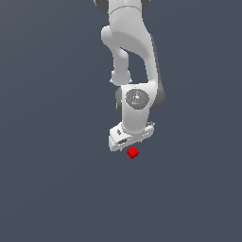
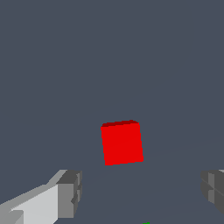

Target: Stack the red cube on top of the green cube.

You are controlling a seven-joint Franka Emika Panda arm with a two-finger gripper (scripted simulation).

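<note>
- On the flat dark grey floor (image 1: 47,189), red cube (image 1: 133,152) sits just below the white arm's (image 1: 132,56) hand, a bit toward the exterior view's right of the hand body.
- Exterior view: arm comes down from the top edge, wrist pointing down, gripper (image 1: 127,147) right over the cube; fingers hidden by the hand body here, can't tell contact from this view.
- Wrist view: gripper (image 2: 142,192) spread wide, one grey pad (image 2: 70,192) on one side, the other pad (image 2: 214,190) at the opposite edge, clear gap between them.
- Red cube (image 2: 122,143) in wrist view lies ahead of the pads, apart from both, not pinched; slightly rotated against the finger line.
- Nothing held between the pads.
- Green cube (image 2: 146,223): only a tiny green sliver at the wrist picture's edge, between the two pads; not visible in the exterior view, presumably behind the hand.
- Red and green apart, no stack.
</note>
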